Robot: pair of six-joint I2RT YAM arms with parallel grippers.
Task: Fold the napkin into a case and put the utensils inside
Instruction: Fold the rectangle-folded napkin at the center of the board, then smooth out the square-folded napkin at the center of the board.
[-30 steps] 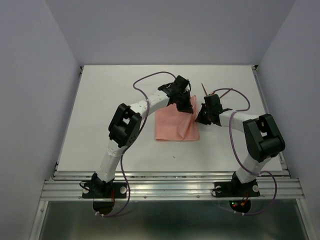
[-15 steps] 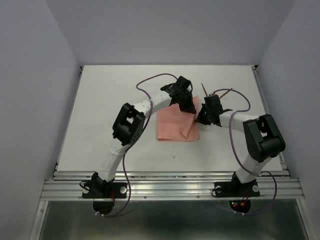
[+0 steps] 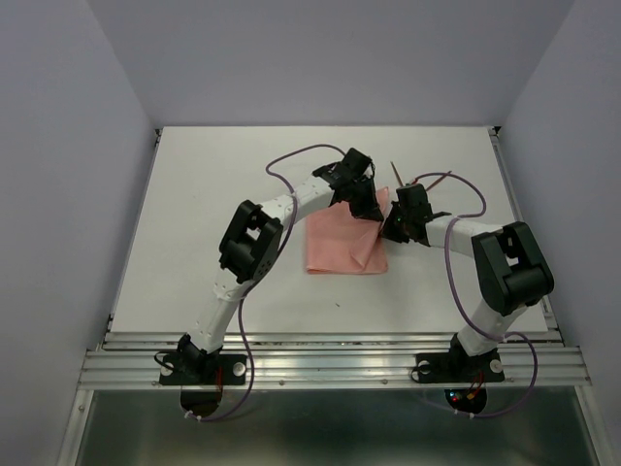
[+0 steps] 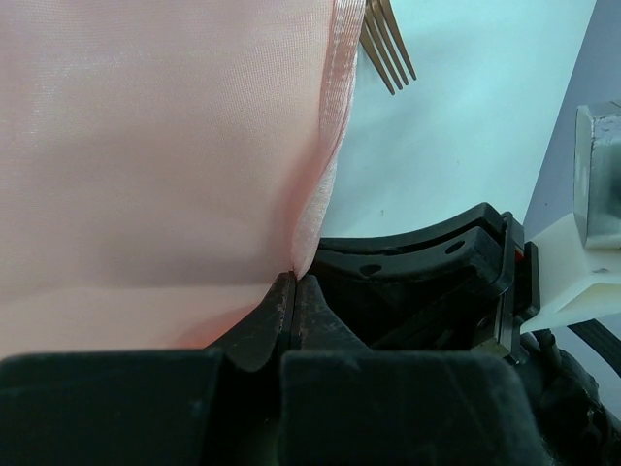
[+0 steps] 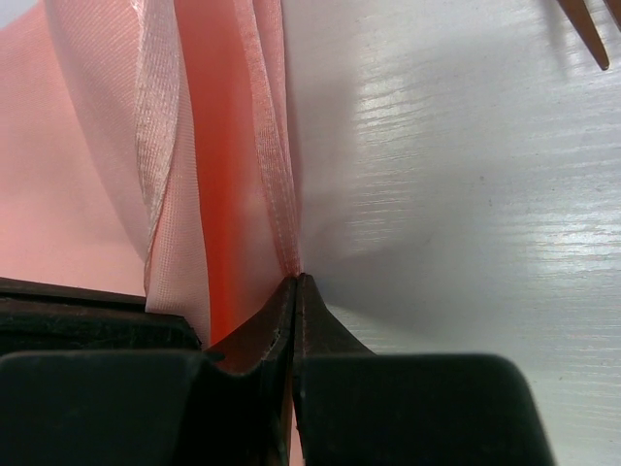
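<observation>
Both arms pinch the napkin [image 3: 340,248] at its right edge.
The left fingers [image 4: 272,320] and right fingers [image 5: 262,335] are clamped on the hem; the cloth lies mid-tabletop [image 3: 213,214], with the utensils [image 3: 397,172] just beyond its far right corner.

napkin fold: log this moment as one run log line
left gripper: shut on napkin edge | right gripper: shut on napkin edge | utensils: on table, outside napkin

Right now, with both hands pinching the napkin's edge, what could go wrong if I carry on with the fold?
1. The left hand and right hand pinch only the thin hem of the napkin; it may slip out.
2. The hands are very close together and could collide.
3. The fork lies just beside the hem; dragged cloth might sweep it.
</observation>
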